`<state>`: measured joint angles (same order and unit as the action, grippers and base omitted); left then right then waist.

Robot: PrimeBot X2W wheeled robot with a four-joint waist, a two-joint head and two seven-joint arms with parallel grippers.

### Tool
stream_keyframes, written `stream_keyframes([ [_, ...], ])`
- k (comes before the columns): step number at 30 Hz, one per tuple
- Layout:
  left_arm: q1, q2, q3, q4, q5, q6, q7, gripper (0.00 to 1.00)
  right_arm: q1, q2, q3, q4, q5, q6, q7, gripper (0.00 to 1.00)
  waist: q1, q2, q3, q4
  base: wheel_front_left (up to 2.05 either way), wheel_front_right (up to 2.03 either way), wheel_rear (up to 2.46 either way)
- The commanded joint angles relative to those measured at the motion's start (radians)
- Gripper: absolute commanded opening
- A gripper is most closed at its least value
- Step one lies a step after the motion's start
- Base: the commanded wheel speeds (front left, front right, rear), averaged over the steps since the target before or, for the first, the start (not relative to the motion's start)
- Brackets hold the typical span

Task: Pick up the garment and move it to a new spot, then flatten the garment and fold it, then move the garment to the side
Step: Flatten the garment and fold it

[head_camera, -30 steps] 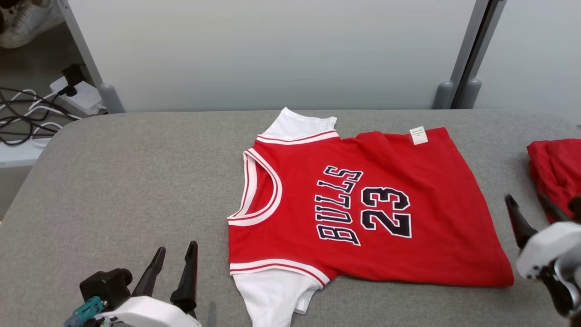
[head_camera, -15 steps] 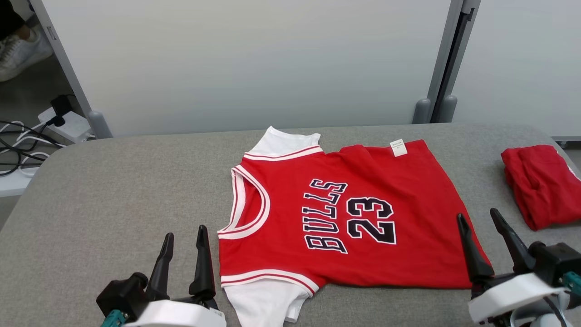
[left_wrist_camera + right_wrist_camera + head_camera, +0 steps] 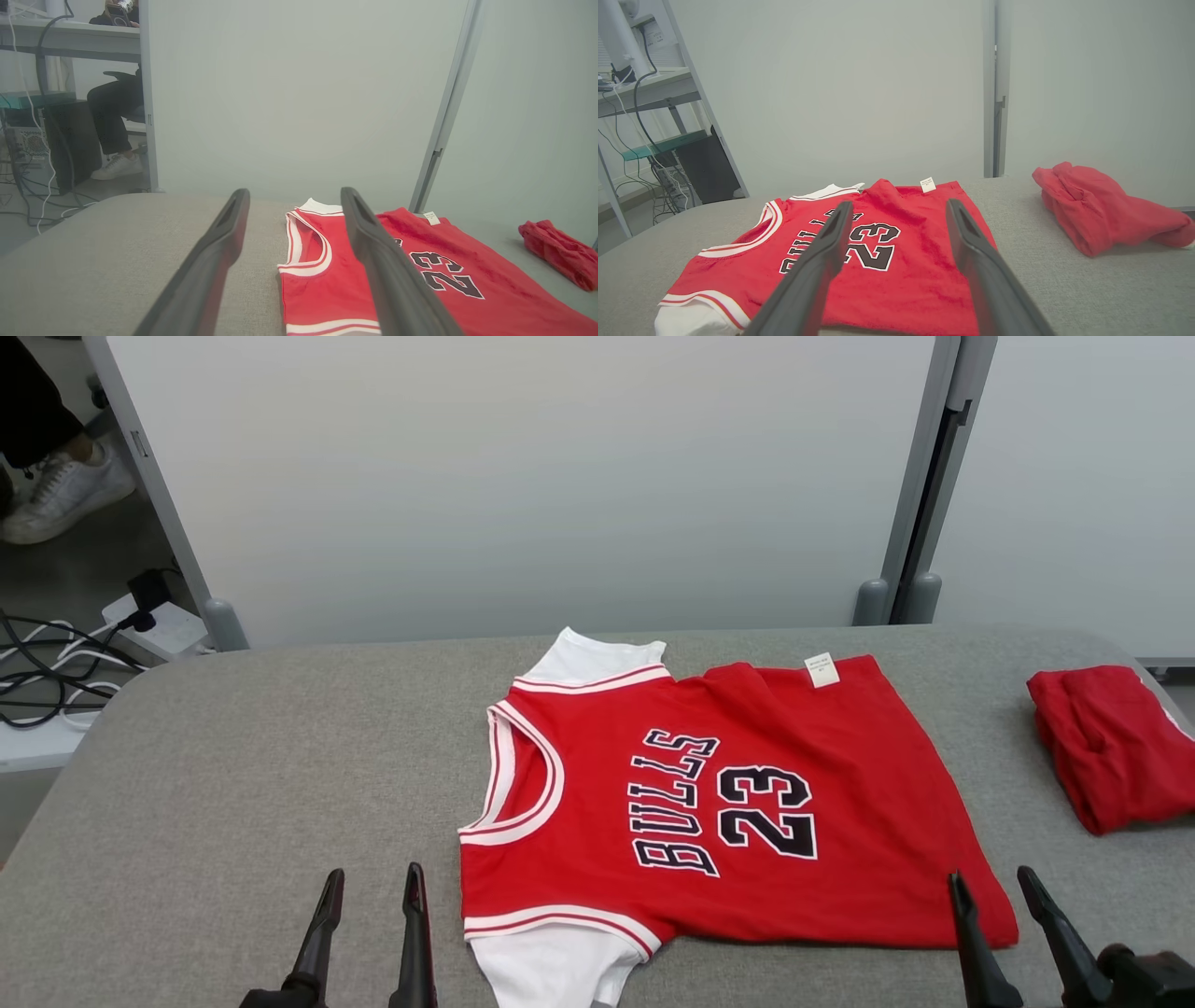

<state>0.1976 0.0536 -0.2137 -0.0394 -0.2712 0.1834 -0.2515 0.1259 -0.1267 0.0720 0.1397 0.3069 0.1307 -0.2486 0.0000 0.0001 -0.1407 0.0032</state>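
Note:
The garment (image 3: 747,803) is a red jersey with white sleeves and trim, printed BULLS 23, lying flat on the grey table (image 3: 233,775) with its neck toward the left. In the wrist views the garment (image 3: 327,289) (image 3: 901,266) spreads out ahead of the fingers. My left gripper (image 3: 373,882) stands open at the bottom edge, just left of the jersey's near sleeve, holding nothing. Open as well, my right gripper (image 3: 992,882) sits at the jersey's near right hem corner with nothing between its fingers.
A second red cloth (image 3: 1106,742) lies bunched at the table's right end, also seen as a red cloth (image 3: 1101,210). Pale partition panels (image 3: 523,476) stand behind the table. Cables and a power strip (image 3: 149,621) lie on the floor at left, near a person's shoe (image 3: 65,490).
The head camera has tilted up and the whole picture has shifted down. Both grippers now sit lower in view. The right gripper swung in from the right edge to the hem corner.

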Motion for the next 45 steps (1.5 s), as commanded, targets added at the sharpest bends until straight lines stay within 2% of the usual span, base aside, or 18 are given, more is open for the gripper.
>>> stream_keyframes([
  [1, -0.03, -0.003, 0.033, -0.032, 0.014, 0.011, -0.01, 1.0, -0.017, -0.012, 0.014, -0.032, -0.006, 0.0, -0.013, 1.0, 0.0, -0.0001, -0.002, 0.0, 0.0, 0.0, 0.0],
  [3, -0.015, -0.003, 0.031, -0.025, 0.022, 0.037, -0.01, 1.0, 0.0, -0.005, 0.012, -0.031, -0.01, 0.0, -0.013, 1.0, 0.0, -0.0001, -0.004, -0.006, 0.0, 0.0, 0.0],
  [9, -0.011, -0.003, 0.017, -0.008, 0.012, 0.046, -0.01, 1.0, 0.002, -0.003, 0.011, -0.028, -0.005, 0.0, -0.013, 1.0, 0.0, -0.0001, 0.003, -0.01, 0.0, 0.0, 0.0],
  [41, -0.011, -0.003, -0.006, 0.033, 0.0, 0.043, -0.01, 1.0, 0.003, -0.002, 0.005, -0.035, 0.006, 0.0, -0.013, 1.0, 0.0, -0.0001, 0.009, -0.002, 0.0, 0.0, 0.0],
  [45, -0.001, -0.003, -0.036, 0.138, -0.111, 0.039, -0.01, 1.0, 0.002, -0.002, 0.004, -0.035, 0.007, 0.0, -0.013, 1.0, 0.0, -0.0001, 0.014, 0.0, 0.0, 0.0, 0.0],
])
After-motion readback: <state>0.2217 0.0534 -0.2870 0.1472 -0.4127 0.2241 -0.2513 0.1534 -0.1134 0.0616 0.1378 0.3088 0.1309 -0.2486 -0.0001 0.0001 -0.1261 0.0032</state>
